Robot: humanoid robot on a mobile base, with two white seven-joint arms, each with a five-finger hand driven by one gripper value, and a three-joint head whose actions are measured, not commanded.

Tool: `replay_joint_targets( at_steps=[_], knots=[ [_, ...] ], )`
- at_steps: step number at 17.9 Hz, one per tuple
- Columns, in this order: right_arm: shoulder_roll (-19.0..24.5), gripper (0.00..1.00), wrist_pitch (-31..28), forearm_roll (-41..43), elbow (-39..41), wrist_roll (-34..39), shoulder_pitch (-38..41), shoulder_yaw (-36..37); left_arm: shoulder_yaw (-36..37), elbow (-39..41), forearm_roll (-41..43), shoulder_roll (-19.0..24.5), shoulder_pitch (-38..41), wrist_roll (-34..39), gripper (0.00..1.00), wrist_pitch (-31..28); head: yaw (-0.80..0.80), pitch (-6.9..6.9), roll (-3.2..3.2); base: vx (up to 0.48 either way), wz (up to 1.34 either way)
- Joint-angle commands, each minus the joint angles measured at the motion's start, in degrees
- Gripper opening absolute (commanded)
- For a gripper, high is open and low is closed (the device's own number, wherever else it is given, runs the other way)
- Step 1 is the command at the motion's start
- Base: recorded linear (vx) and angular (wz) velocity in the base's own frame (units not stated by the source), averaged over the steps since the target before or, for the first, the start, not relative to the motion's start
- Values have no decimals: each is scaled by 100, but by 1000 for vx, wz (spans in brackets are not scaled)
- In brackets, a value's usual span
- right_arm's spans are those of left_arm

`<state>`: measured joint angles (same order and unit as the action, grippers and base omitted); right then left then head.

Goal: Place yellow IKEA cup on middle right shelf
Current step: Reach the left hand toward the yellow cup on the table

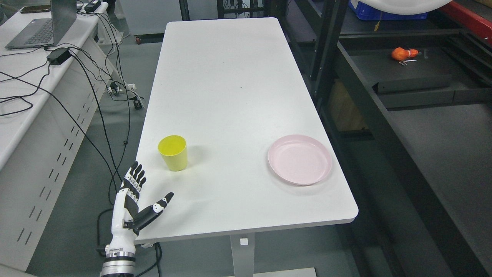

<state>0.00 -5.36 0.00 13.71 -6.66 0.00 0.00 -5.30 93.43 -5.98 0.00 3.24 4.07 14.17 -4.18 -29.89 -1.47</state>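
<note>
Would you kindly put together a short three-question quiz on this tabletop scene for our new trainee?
1. True or false: the left hand is already grasping the yellow cup.
2. Multiple choice: the pink plate lies A) to the left of the cup, B) on the white table to the right of the cup, C) on the dark shelf.
3. Fill in: the cup stands ____ with its opening facing up.

Key:
1. False; the hand is open, near the table's front left corner, apart from the cup.
2. B.
3. upright.
</note>
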Motion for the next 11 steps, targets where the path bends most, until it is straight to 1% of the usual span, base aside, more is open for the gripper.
replay_joint_targets(
  at_steps=[1, 3, 7, 11],
  knots=[
    [-100, 99, 0, 141, 0, -2, 79, -97, -85, -88, 0, 100, 10, 7, 99, -19, 0, 0, 0, 103, 82],
    [-100, 99, 0, 141, 0, -2, 79, -97, -94, -219, 0, 100, -43, 7, 99, -37, 0, 0, 0, 104, 41],
    [-100, 99, 0, 141, 0, -2, 79, -97, -94, -826, -9, 100, -473, -2, 99, -37, 0, 0, 0, 94, 103],
    [-100, 99, 0, 141, 0, -2, 79, -97, 310, -1344, -220, 100, -956, -11, 99, -37, 0, 0, 0, 56, 100]
  ],
)
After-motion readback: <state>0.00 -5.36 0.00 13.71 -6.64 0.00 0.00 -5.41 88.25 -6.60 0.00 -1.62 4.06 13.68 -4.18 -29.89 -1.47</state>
